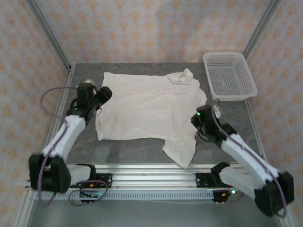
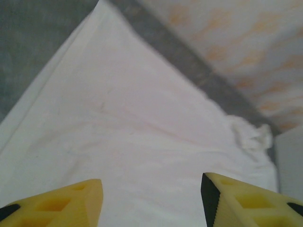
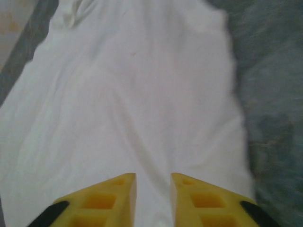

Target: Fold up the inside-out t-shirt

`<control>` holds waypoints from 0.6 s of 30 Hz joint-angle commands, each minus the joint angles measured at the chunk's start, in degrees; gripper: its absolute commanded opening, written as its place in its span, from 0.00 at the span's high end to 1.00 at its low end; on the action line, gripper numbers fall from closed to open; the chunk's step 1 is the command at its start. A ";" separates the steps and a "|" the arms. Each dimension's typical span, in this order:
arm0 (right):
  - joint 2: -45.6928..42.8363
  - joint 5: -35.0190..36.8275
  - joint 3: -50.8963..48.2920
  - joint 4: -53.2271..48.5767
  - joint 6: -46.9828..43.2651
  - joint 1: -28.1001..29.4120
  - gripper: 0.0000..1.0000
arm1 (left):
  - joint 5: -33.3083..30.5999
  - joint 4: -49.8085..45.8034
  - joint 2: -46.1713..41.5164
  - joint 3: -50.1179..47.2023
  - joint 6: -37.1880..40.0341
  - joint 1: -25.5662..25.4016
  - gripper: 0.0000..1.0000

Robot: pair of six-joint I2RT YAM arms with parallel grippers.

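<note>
Beyond the near rail (image 1: 151, 171), the inside-out t-shirt (image 1: 147, 106) lay spread, apparently unfolded, on the grey table (image 1: 132, 150), left gripper (image 2: 151, 185) gaping wide and empty at one edge, right gripper (image 3: 154, 178) parted narrowly opposite, all folding left to do.

Left pincer (image 2: 151, 203) spread over t-shirt (image 2: 142, 118)

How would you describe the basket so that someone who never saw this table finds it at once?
Start from the grey table and go to its far right corner. There stands the white basket, just right of the cream t-shirt. It is rigid with mesh walls, while the t-shirt is soft cloth spread flat.
</note>
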 commanded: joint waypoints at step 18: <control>-5.31 -18.43 -12.84 -18.41 14.67 24.70 0.51 | -8.44 -28.89 -18.36 -5.76 1.61 -1.21 0.40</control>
